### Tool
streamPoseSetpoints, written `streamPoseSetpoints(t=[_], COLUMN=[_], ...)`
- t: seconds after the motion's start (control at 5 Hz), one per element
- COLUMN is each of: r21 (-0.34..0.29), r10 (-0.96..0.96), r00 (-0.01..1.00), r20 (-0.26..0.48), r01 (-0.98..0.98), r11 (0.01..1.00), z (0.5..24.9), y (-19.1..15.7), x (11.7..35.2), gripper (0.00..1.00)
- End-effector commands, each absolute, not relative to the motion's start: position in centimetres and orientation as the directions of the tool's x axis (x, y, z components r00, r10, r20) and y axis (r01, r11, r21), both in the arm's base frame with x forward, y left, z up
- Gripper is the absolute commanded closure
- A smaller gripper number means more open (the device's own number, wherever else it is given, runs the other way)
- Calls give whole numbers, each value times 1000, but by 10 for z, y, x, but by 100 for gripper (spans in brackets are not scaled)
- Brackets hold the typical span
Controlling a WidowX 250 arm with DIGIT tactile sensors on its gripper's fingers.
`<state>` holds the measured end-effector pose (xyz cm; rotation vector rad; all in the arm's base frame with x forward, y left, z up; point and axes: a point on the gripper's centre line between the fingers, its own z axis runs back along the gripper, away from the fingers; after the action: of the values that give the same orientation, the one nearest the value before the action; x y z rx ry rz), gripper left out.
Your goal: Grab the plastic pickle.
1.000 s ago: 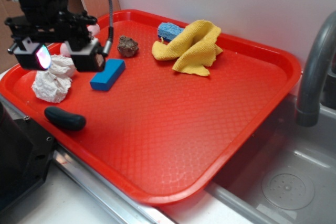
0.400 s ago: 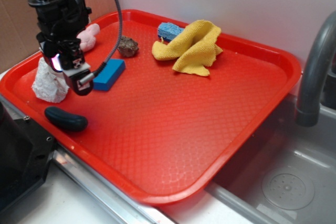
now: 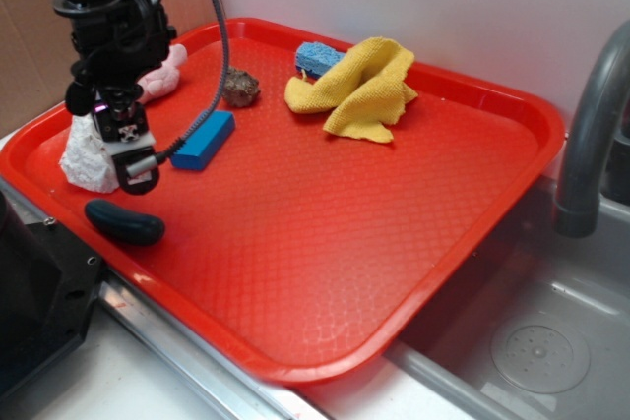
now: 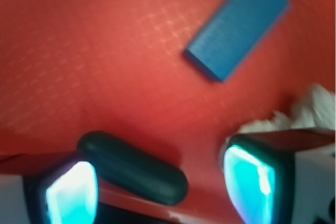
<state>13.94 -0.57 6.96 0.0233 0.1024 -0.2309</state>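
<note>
Hovering just above the plastic pickle (image 3: 123,222), our pincer (image 3: 133,166) hangs with its fingers spread apart and nothing between them; in the wrist view the two glowing pads (image 4: 71,191) frame the pickle's body, which lies partly between them and nearer the left one. We judge this to be the approach step: the pincer is lined up over the target but not yet around it. The next move, as we read it, calls for a short descent until the fingers straddle the pickle across its narrow width, then a closing squeeze.

Going left to right from the pincer: just to its left sits a crumpled white paper wad (image 3: 87,159), rough and creased, near enough that a finger could catch it on the way down. Directly below is the pickle itself, a smooth, glossy, dark green oblong with rounded ends, likely slippery under the pads. Just to the right lies a bright blue block (image 3: 202,140), flat-sided and sharp-edged. Behind the pincer a soft pink thing (image 3: 162,74) peeks out. Farther right is a brown lumpy rock-like piece (image 3: 239,87), then a blue sponge (image 3: 317,55) tucked under a yellow cloth (image 3: 359,88) lying in loose folds. All rest on the red tray (image 3: 325,233), whose hard plastic shows a fine diamond grain.
</note>
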Motion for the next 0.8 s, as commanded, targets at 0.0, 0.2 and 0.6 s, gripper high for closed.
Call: streamPoseSetpoints(t=[0.0,0.2,0.6], r21=[45,35,-23], r10=[95,329,652], r00=[988,941,751], r20=[-122,-83,-109], r01=[-91,-328,-657], r11=[995,944,753], z=[62,57,36], y=[-17,-19,-15], x=[146,134,121], gripper=[0,0,0])
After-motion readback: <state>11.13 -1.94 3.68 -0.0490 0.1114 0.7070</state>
